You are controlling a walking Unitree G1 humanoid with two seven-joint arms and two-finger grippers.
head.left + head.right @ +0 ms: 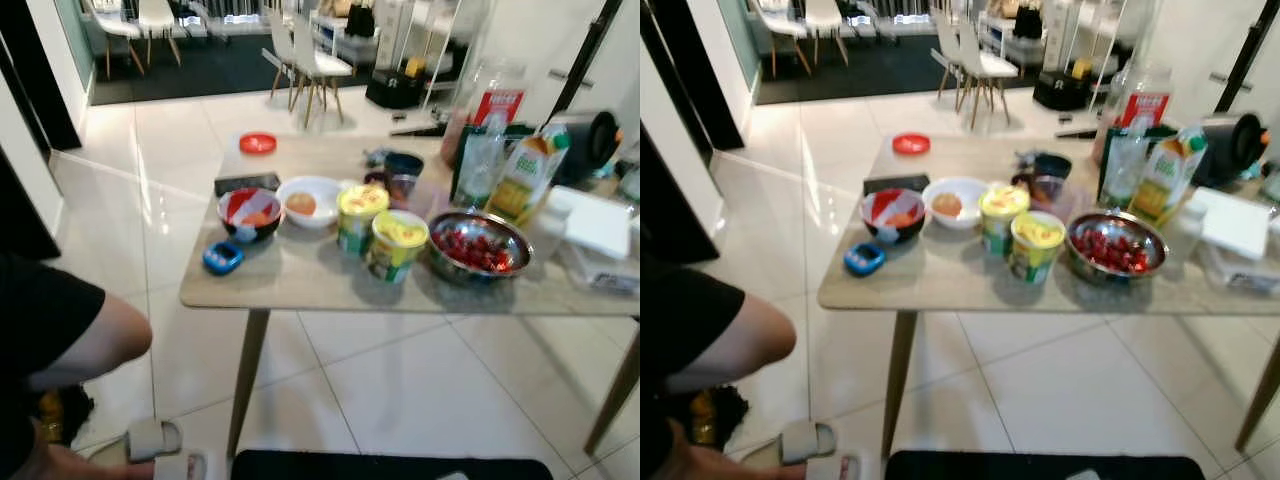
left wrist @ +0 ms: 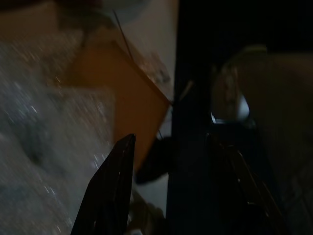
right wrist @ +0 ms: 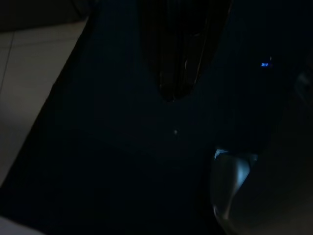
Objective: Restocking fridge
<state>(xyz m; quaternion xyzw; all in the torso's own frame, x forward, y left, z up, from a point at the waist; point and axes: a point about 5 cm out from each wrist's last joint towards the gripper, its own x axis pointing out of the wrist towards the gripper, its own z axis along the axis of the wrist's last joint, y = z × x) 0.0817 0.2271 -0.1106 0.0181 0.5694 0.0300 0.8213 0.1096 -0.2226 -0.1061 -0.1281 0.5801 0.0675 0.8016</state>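
Both arms are moving below the bench (image 1: 300,285). The left tool (image 2: 171,166) has its fingers parted and empty; the right tool (image 3: 178,73) is too dark to judge. The food lies ahead and above both tools: two tubs (image 1: 378,230), two bowls (image 1: 280,208), one berry bowl (image 1: 478,247), one juice carton (image 1: 527,175). Neither arm looks clearly nearer.

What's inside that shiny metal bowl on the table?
The metal bowl holds a heap of small dark red pieces, likely cherries or berries; the picture is too blurred to be sure. Whatever lies beneath the top layer is covered.
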